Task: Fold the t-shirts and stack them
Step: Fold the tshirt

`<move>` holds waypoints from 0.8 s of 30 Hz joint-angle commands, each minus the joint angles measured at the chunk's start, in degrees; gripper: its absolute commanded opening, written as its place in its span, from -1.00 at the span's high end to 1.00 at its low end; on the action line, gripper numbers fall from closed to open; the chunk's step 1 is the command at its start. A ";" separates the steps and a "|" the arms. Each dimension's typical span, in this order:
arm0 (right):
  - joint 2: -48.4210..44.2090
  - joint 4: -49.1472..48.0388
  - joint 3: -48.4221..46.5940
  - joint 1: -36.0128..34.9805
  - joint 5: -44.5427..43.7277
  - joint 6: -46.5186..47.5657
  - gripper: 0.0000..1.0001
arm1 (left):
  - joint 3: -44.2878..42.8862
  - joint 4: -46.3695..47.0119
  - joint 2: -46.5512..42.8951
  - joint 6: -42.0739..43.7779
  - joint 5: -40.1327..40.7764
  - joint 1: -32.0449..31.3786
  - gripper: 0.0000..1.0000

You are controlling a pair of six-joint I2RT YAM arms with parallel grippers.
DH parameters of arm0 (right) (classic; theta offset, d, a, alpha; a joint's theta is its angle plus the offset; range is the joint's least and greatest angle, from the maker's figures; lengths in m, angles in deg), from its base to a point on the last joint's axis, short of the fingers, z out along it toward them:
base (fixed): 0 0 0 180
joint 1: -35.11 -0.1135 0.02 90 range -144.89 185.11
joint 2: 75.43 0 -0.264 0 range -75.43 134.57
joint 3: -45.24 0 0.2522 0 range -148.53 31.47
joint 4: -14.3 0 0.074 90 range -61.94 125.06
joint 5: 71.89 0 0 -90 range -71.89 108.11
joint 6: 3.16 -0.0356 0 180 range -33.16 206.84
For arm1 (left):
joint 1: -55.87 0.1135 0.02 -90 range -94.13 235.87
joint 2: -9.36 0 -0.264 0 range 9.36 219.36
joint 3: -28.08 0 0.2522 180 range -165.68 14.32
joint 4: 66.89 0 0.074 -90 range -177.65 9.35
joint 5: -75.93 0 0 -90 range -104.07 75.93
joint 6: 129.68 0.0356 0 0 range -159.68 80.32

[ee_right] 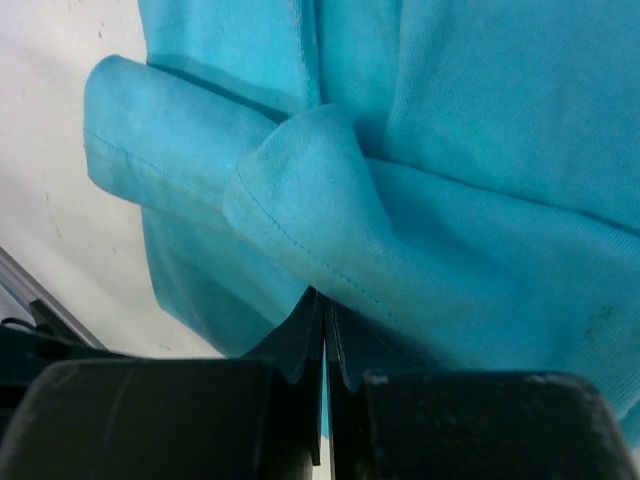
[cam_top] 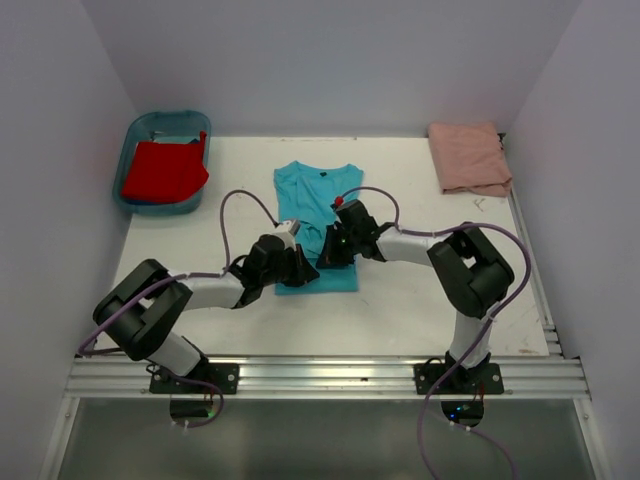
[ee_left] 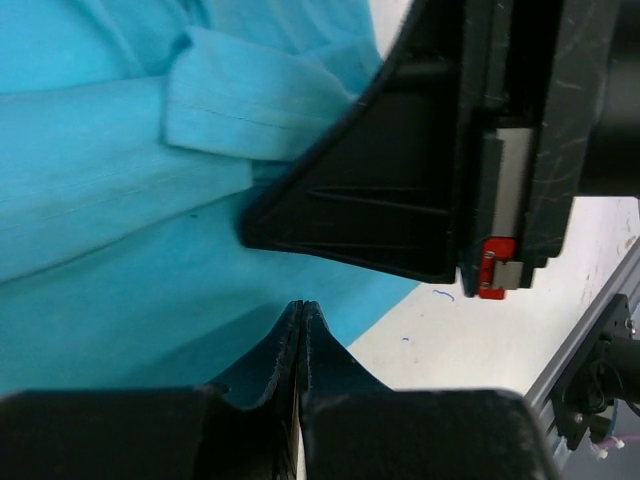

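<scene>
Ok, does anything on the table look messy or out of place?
The red t-shirt sits loosely in the blue tub, a corner sticking up past its rim. The turquoise t-shirt bunches where the left hand and right hand pinch it.

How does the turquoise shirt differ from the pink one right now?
Place: turquoise shirt lies mid-table; pink shirt sits at the far right corner. State: turquoise shirt is only partly folded; pink shirt is a compact folded bundle. Handling: left claw and right claw are shut at the turquoise shirt; nothing touches the pink shirt. Both lie on the table.
</scene>
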 commanded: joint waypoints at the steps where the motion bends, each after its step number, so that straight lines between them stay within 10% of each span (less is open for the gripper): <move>1: 0.82 0.20 -2.72 -0.23 -1.48 0.96 1.00 | -2.73 6.53 2.05 -1.48 0.48 -1.81 1.00; 24: 4.85 4.41 -8.86 -0.23 -9.38 4.46 1.00 | -2.12 5.92 13.48 -1.31 7.60 -3.04 1.00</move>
